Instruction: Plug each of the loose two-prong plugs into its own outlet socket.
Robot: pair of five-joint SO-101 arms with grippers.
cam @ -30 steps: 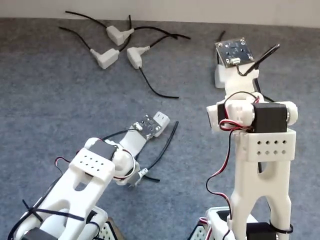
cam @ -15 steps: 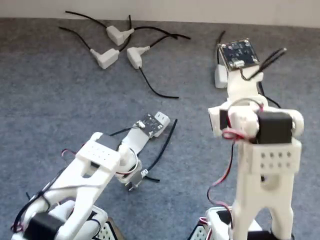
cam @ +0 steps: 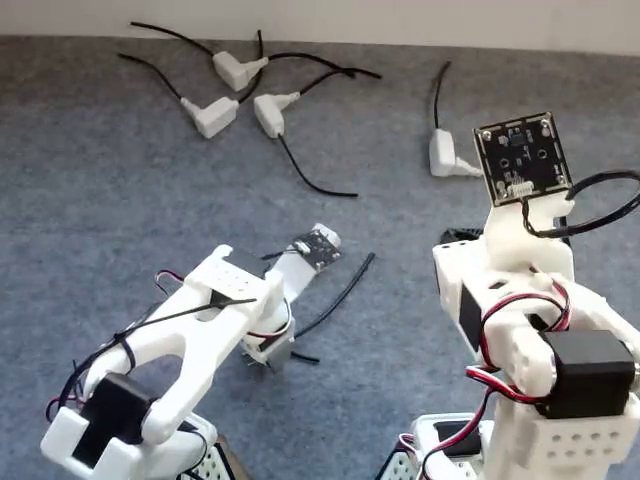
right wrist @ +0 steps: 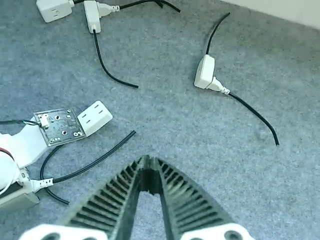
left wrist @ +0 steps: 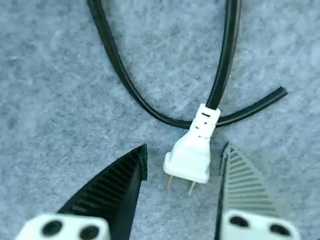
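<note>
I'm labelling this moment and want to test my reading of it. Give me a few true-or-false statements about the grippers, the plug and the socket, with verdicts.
1. The left gripper is open, with a plug lying between its fingers. True.
2. The right gripper holds a plug. False: it is shut on nothing.
3. The socket near the left arm has nothing plugged into its slots. True.
4. The plug's prongs point away from the left gripper. False: they point toward it, and the cord leads away.
</note>
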